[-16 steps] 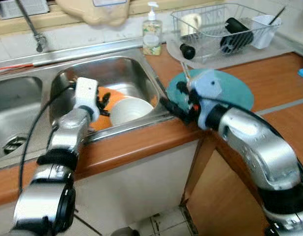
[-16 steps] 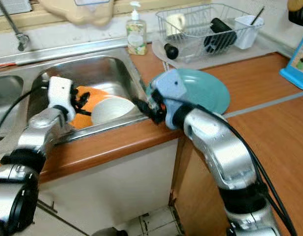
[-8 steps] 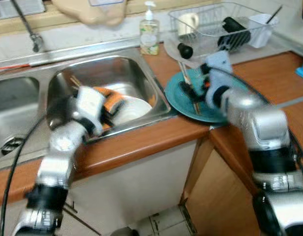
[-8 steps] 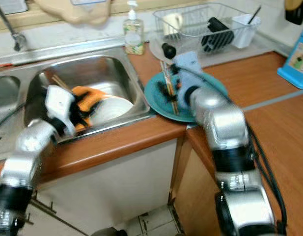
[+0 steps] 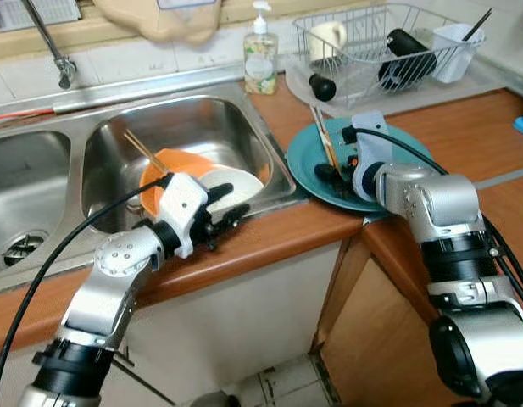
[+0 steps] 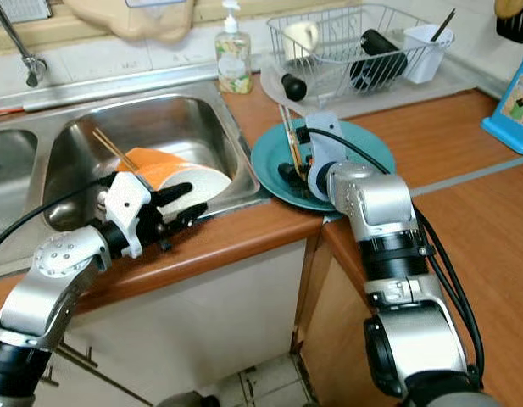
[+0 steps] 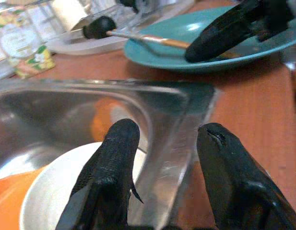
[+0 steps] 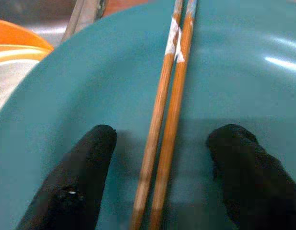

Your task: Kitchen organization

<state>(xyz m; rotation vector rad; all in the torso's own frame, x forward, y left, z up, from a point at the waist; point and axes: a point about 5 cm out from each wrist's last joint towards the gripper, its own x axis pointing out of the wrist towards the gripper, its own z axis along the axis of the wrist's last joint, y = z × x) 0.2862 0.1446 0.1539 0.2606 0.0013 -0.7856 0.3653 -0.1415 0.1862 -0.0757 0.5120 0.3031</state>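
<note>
A pair of wooden chopsticks (image 5: 322, 140) lies on the teal plate (image 5: 405, 148) on the counter right of the sink. My right gripper (image 5: 333, 176) rests low over the plate's near side, open; in the right wrist view its fingers (image 8: 85, 163) stand on either side of the chopsticks (image 8: 169, 96) without touching them. In the right basin (image 5: 202, 119) a white bowl (image 5: 240, 182) leans on an orange plate (image 5: 164, 161), with another pair of chopsticks (image 5: 138, 146) behind. My left gripper (image 5: 230, 210) is open and empty at the basin's front rim, just above the bowl (image 7: 56, 191).
A wire dish rack (image 5: 388, 42) with a cup, a dark bottle and a white holder stands at the back right. A black-knobbed utensil (image 5: 322, 86) lies before it. A soap bottle (image 5: 262, 61), the faucet (image 5: 53, 47) and a second basin (image 5: 24, 170) lie left. A blue box (image 6: 511, 102) stands far right.
My right gripper moved from the sink rim onto the teal plate and now stands open around the chopsticks, which lie there. My left gripper drew back from inside the basin to its front rim.
</note>
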